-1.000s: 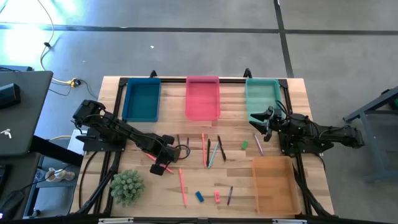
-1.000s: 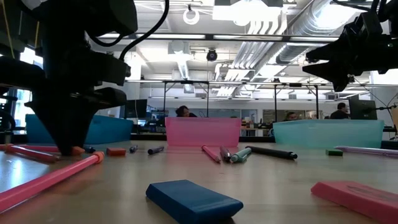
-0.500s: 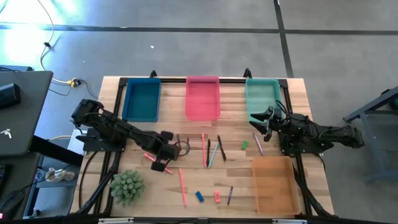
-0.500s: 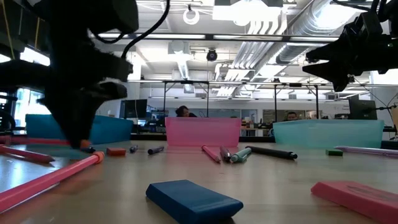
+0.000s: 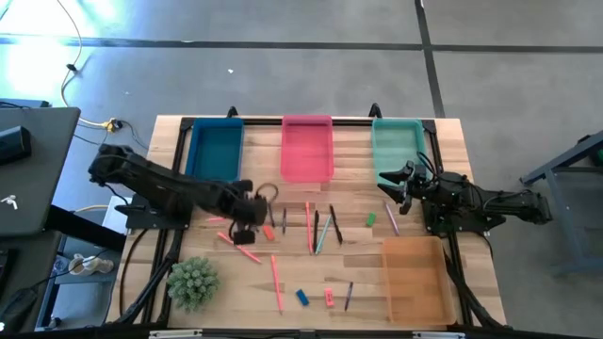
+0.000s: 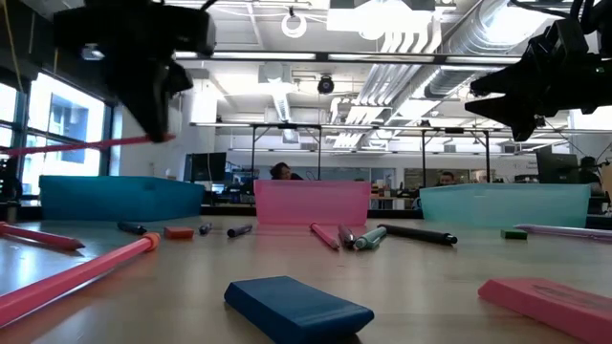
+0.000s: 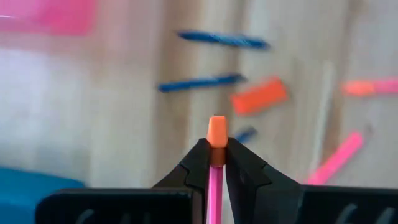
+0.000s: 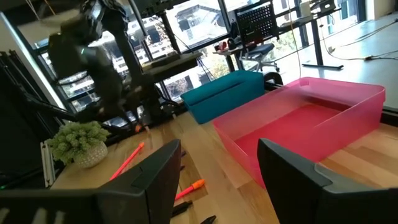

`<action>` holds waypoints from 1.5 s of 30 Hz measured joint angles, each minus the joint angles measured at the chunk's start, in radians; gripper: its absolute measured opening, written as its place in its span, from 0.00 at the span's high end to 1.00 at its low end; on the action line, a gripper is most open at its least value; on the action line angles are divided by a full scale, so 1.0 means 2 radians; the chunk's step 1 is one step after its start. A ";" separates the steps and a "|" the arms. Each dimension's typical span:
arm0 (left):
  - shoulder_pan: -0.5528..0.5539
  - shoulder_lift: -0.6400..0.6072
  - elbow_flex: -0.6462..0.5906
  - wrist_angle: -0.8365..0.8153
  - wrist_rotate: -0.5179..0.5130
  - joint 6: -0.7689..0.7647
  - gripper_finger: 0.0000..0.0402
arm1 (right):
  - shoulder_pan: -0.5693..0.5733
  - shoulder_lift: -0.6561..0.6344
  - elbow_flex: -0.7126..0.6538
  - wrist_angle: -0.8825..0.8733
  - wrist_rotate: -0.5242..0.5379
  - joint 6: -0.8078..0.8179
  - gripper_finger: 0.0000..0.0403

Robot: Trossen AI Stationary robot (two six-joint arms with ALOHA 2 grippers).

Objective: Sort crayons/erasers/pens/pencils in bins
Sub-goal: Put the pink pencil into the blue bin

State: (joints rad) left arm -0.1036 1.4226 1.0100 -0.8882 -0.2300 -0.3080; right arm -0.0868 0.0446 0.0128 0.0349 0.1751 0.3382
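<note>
Sorting barely begun: bins [image 5: 306, 174] look empty; left pincer [image 7: 217, 163] grips a pink pencil [image 7: 215, 186] aloft; right pincer [image 8: 217, 165], released, waits near the teal bin.

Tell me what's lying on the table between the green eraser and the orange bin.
In the high view, one thin purple stick lies between the green eraser and the orange bin; otherwise the wood is bare.

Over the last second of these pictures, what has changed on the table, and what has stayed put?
The left gripper, shut on a pink pencil, has lifted it off the table and swung toward the dark blue bin. The right gripper still waits open near the teal bin. Erasers and other sticks lie unmoved.
</note>
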 joint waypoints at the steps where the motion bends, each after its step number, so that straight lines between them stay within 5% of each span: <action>1: 0.009 -0.008 0.002 0.000 -0.008 -0.006 0.95 | 0.000 0.001 0.000 0.000 0.000 0.000 0.49; 12: 0.142 -0.101 0.004 -0.007 -0.081 -0.030 0.95 | 0.000 0.001 0.000 0.000 0.000 0.000 0.49; 24: 0.326 -0.134 0.004 0.013 -0.097 0.101 0.95 | 0.000 0.001 0.000 0.000 0.002 0.000 0.49; 38: 0.492 -0.036 -0.008 0.047 0.037 0.169 0.95 | 0.000 0.001 0.000 0.000 0.001 0.003 0.49; 45: 0.545 0.012 -0.008 0.071 0.067 0.145 0.95 | 0.000 0.001 0.000 0.000 0.000 0.088 0.49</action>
State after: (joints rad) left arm 0.9871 1.4465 0.9936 -0.7472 -0.0965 -0.0186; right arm -0.0867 0.0463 0.0120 0.0353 0.1753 0.5151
